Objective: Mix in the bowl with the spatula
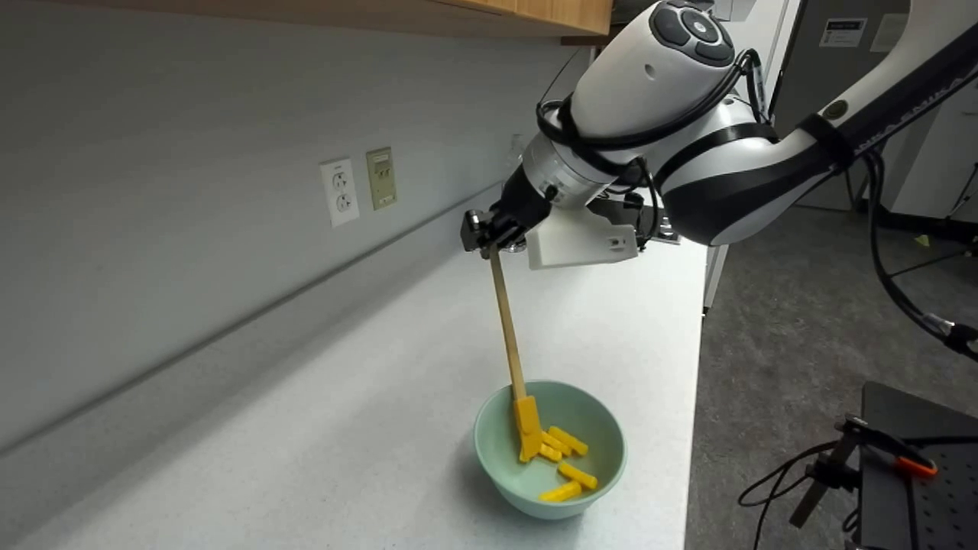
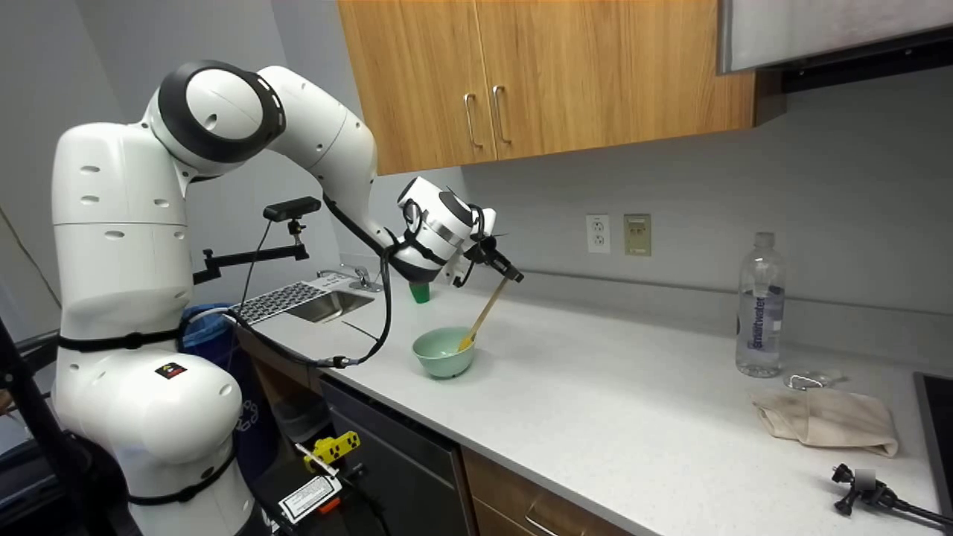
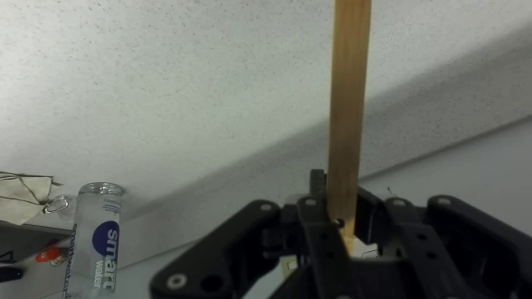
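Robot fingers [image 3: 368,216], nearly together, pinch the spatula [image 1: 511,347], white counter [image 1: 367,428] below them, grey wall [image 1: 199,191] beyond, wooden cabinets [image 2: 595,82] higher.

The bowl [image 1: 592,416] is mint green (the spatula [image 1: 510,344], yellow-bladed).

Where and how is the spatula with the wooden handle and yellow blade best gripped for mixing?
I'd take the spatula by the upper end of its slim wooden handle, from above, jaws on opposite sides: that end leans clear of the round mint-green bowl, while the flat yellow blade is down inside. The end effector grips it near there.
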